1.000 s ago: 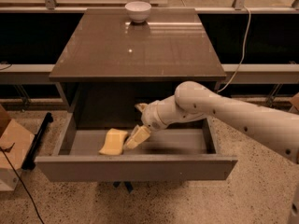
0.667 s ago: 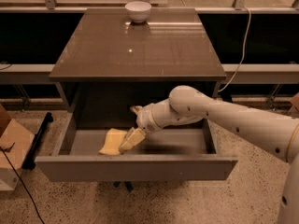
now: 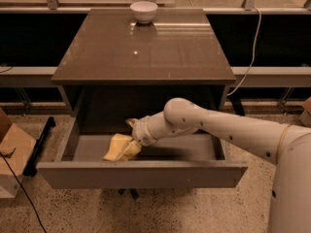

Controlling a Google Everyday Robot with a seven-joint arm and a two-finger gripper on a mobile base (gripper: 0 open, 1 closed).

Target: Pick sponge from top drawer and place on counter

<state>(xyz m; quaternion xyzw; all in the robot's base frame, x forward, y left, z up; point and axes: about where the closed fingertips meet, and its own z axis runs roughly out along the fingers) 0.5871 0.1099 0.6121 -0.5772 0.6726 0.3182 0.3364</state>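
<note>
The top drawer (image 3: 141,174) is pulled open below the counter (image 3: 146,47). The pale-yellow sponge (image 3: 114,149) lies on the drawer's grey floor at the left front. My arm reaches in from the right, and my gripper (image 3: 131,147) is down in the drawer, right against the sponge's right side and overlapping it. The sponge's right edge is hidden by the gripper.
A white bowl (image 3: 144,11) stands at the counter's back edge. A cardboard box (image 3: 12,154) and a black bar (image 3: 39,144) are on the floor to the left of the drawer. A white cable (image 3: 248,57) hangs at the right of the cabinet.
My gripper has moved left and down inside the drawer, closing the gap to the sponge, and now overlaps it. The sponge stays in about the same spot.
</note>
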